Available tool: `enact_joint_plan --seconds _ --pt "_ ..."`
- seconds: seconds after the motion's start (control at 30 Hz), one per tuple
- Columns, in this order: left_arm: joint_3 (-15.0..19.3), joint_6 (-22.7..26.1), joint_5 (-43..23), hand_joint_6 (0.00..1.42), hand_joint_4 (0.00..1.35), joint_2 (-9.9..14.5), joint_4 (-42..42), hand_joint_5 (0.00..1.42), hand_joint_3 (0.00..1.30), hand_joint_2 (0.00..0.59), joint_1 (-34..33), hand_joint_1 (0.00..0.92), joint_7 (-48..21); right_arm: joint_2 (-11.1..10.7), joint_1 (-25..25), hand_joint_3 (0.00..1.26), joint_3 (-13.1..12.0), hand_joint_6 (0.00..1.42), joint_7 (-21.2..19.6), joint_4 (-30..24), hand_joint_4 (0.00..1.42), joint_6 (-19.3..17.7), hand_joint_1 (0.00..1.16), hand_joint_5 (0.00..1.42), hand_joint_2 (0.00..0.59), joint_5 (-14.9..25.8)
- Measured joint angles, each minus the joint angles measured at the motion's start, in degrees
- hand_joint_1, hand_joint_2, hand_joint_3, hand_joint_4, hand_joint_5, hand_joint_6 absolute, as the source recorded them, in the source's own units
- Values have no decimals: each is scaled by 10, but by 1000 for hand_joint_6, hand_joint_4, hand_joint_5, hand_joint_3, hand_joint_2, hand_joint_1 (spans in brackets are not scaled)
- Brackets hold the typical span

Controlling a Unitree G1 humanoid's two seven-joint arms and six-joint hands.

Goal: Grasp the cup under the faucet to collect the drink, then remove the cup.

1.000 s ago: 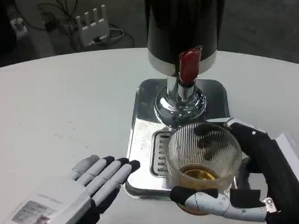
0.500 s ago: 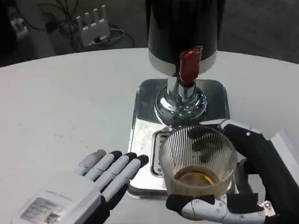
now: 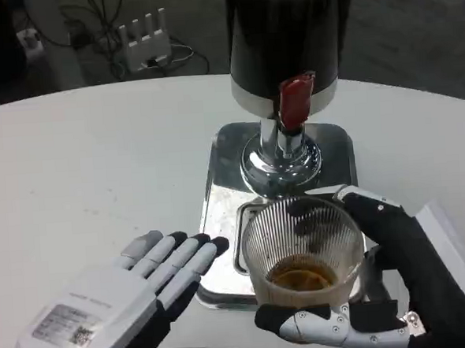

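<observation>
Near the table's [image 3: 97, 151] front edge, the left hand [image 3: 121, 295] hovers above the table, fingers spread and holding nothing, fingertips just beside the metal drip tray [image 3: 218, 191]. At the tray's front edge the right hand [image 3: 366, 284] wraps the ribbed glass cup [image 3: 300, 245], which holds amber drink, in front of the dispenser's faucet [image 3: 282, 151] with its red lever [image 3: 294, 101].

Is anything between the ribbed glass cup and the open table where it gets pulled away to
Nothing visible blocks it. The right hand holds the ribbed clear glass cup at the steel drip tray's front edge. The left hand is held open in the air to the left, apart from the cup.
</observation>
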Motion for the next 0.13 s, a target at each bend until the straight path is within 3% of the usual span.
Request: enact_joint_plan --seconds 0.13 --pt "0 1 0 0 0 0 0 0 0 82 0 0 -3 0 0 880 -1 1382 0 0 988 0 884 1201 88 -3"
